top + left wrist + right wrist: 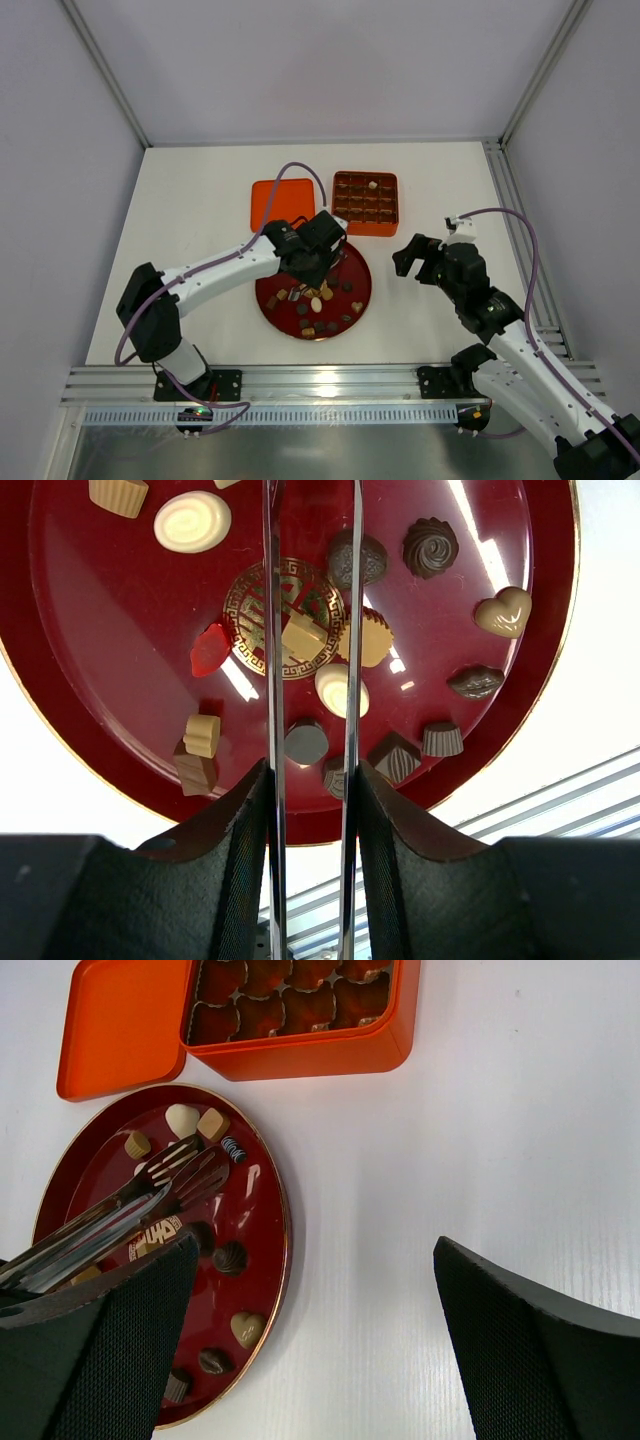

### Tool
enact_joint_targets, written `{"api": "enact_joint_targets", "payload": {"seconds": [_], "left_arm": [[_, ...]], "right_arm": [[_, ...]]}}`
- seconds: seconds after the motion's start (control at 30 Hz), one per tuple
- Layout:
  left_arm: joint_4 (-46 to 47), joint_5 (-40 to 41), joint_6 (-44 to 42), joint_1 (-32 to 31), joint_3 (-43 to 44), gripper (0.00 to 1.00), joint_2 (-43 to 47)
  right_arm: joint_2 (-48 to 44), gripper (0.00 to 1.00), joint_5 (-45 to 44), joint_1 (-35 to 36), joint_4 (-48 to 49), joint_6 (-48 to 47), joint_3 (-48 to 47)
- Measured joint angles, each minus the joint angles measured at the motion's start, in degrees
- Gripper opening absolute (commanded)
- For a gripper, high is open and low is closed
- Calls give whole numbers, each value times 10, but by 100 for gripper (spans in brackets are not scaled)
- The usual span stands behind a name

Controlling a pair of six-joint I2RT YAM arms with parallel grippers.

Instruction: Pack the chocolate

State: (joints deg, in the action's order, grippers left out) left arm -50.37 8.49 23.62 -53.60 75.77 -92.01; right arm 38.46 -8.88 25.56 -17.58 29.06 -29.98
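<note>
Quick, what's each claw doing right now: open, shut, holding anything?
Left gripper: closed on a pair of metal tongs, above the red plate.
Right gripper: open wide, holding nothing.

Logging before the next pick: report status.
Left gripper shut on tongs, over chocolate on plate. Right gripper open, empty. One piece in box. Nothing blocking.

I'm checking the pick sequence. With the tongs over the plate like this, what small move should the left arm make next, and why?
Probably ease the tongs down onto the white chocolate near their tips and squeeze. The left claw grips them over the plate, the tips look empty, and the box is mostly empty.
</note>
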Motion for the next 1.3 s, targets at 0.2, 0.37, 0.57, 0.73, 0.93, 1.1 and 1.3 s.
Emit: {"api": "enact_joint_targets", "payload": {"seconds": [0.2, 0.37, 0.57, 0.73, 0.93, 1.1, 1.3], "left_arm": [[0, 1, 0, 0, 0, 28, 0], [0, 3, 0, 0, 0, 23, 0], [-8, 7, -1, 0, 7, 22, 0], [-15, 9, -1, 0, 25, 22, 6], [-25, 10, -1, 0, 35, 22, 26], [-33, 10, -1, 0, 49, 22, 37], [-41, 18, -3, 0, 79, 22, 37]], "right_arm": [[-3, 100, 0, 0, 0, 0, 0], [-3, 100, 0, 0, 0, 0, 0], [-3, 100, 0, 0, 0, 0, 0], [-3, 100, -1, 0, 0, 0, 0], [-3, 100, -2, 0, 0, 0, 0], [-3, 100, -2, 0, 0, 0, 0], [-3, 100, -3, 0, -1, 0, 0]]}}
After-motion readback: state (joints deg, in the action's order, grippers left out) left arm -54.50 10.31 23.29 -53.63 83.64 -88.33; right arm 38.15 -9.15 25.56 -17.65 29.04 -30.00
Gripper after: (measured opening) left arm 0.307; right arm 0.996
